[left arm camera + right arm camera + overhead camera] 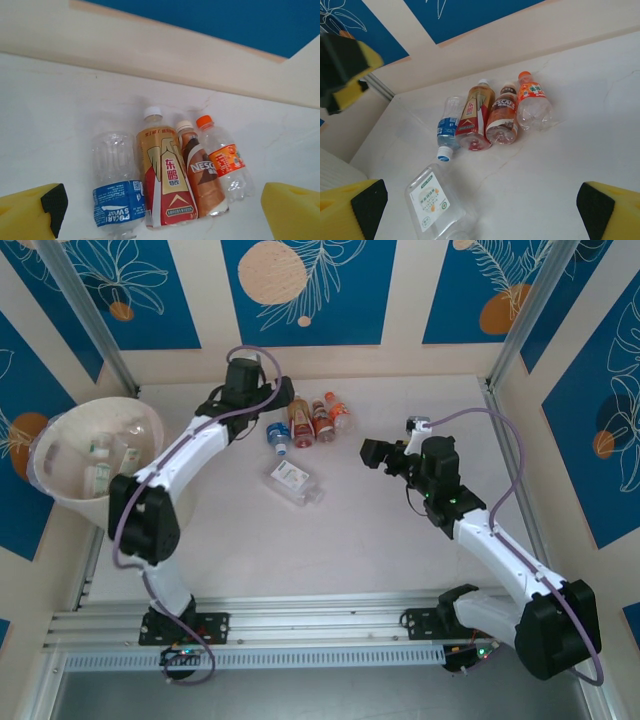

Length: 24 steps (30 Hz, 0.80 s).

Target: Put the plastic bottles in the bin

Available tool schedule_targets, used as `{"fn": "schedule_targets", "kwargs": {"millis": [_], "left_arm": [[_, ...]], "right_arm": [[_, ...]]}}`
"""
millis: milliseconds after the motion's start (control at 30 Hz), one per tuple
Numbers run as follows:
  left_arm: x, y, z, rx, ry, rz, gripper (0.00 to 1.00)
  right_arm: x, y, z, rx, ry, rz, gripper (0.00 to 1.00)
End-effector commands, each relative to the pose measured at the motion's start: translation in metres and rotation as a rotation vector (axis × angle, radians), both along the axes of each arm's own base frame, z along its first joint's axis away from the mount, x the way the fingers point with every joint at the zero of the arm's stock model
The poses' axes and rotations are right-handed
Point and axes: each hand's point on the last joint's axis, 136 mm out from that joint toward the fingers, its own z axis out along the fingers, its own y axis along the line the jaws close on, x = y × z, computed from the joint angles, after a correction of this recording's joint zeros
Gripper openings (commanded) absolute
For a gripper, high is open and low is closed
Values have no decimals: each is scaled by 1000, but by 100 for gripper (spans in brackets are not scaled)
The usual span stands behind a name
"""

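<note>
- White, faintly veined stone makes up the worktop [380, 540]. Cream walls with blue panels of leaf drawings and orange discs close it in on three sides, and metal rails [300, 625] run along the near edge.
- At the left edge stands the bin [60, 435], with several bottles inside it whose labels are too small to read. The left arm crosses in front of its right rim.
- Four plastic bottles lie side by side near the far wall: a blue-label bottle [116, 200], a red-and-gold bottle [167, 185], a brown coffee bottle [202, 175] and an orange-capped bottle [227, 165].
- The last three point their caps at the wall, while the blue-label bottle points the other way. Its cap end is cut off by the lower edge of the left wrist view.
- A flat clear bottle [432, 202] with a white label lies apart, nearer the arms, with its lower end cut off in the right wrist view.
- Over the row hangs the left gripper [160, 202], spread wide and empty, with only the corners of its yellow pads visible.
- Well clear of the bottles, the right gripper [481, 202] is released and holds nothing.
</note>
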Motion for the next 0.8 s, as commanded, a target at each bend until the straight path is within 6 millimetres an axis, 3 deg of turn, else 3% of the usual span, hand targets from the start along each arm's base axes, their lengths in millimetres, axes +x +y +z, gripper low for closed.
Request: {"fn": "schedule_targets", "kwargs": {"millis": [0,167,500,767], "left_arm": [[14,-3,-21,1,68,35,100],[32,-5,-67,15,161,-43,95],[57,24,-124,242,321,12,89],[67,16,-153,126,378,-9,80]], "right_arm": [[-1,-8,0,-26,-2,-26,99],[-2,-11,-2,-29,16,-30,99],[-5,-14,-3,-22,39,-36,99],[-11,-17,-2,-32,50,-36,99]]}}
